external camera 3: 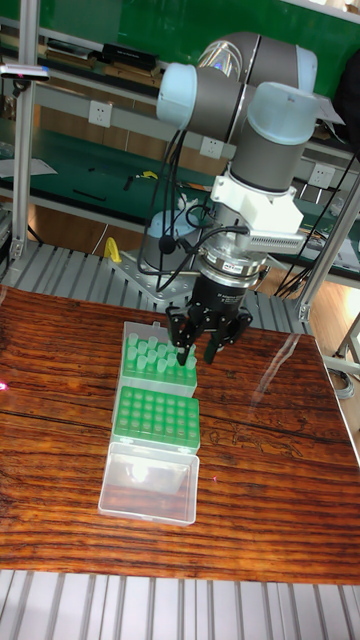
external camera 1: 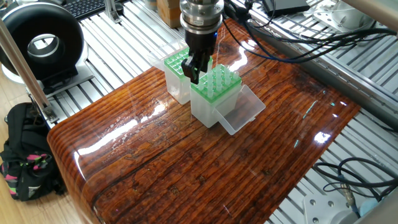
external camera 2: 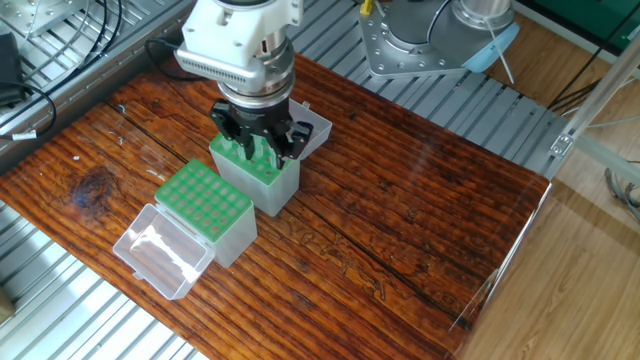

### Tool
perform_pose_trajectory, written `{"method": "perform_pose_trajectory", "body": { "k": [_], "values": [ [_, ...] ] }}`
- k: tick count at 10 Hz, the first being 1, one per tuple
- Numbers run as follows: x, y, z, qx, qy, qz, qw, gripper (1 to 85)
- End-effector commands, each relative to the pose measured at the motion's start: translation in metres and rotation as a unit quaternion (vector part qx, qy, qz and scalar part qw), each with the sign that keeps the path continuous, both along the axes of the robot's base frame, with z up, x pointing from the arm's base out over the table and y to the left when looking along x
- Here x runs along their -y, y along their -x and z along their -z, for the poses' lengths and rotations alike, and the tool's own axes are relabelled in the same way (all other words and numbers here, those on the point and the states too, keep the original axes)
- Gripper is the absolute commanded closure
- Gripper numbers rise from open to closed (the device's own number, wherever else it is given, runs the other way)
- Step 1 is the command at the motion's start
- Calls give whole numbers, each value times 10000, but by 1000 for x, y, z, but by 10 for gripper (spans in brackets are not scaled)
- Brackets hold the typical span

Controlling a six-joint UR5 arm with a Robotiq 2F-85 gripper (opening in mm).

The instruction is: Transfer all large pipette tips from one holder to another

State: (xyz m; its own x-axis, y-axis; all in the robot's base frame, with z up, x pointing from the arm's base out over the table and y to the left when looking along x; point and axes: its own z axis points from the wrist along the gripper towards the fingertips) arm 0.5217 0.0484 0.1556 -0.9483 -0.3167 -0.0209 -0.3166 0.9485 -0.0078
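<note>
Two clear holders with green tops stand side by side on the wooden table. The farther holder [external camera 1: 173, 65] [external camera 2: 265, 180] [external camera 3: 148, 358] has no large pipette tips [external camera 3: 150, 352] standing in it. Whitish tips [external camera 1: 217, 79] poke out of the nearer holder [external camera 1: 214, 93] [external camera 2: 205, 200] [external camera 3: 158, 412]. My gripper [external camera 1: 194, 73] [external camera 2: 258, 150] [external camera 3: 193, 352] hangs just above the nearer holder, at its edge. Its fingers are spread apart.
The nearer holder's open clear lid [external camera 1: 241, 111] [external camera 2: 160, 250] [external camera 3: 148, 485] hangs slanting from its top edge. The farther holder's lid [external camera 2: 312, 128] is folded back behind it. Cables [external camera 1: 292, 37] trail over the metal rails, and a black bag [external camera 1: 25, 149] sits beside the table.
</note>
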Motion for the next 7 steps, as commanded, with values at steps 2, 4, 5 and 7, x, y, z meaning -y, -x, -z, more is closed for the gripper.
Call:
{"method": "perform_pose_trajectory", "body": {
  "k": [2, 4, 5, 7],
  "values": [
    [-8, 0, 2, 80, -84, 57, 9999, 450],
    [-8, 4, 3, 19, -76, 34, 10000, 480],
    [-7, 4, 5, 19, -75, 11, 10000, 493],
    [-3, 3, 9, 26, -66, -35, 10000, 497]
  ]
}}
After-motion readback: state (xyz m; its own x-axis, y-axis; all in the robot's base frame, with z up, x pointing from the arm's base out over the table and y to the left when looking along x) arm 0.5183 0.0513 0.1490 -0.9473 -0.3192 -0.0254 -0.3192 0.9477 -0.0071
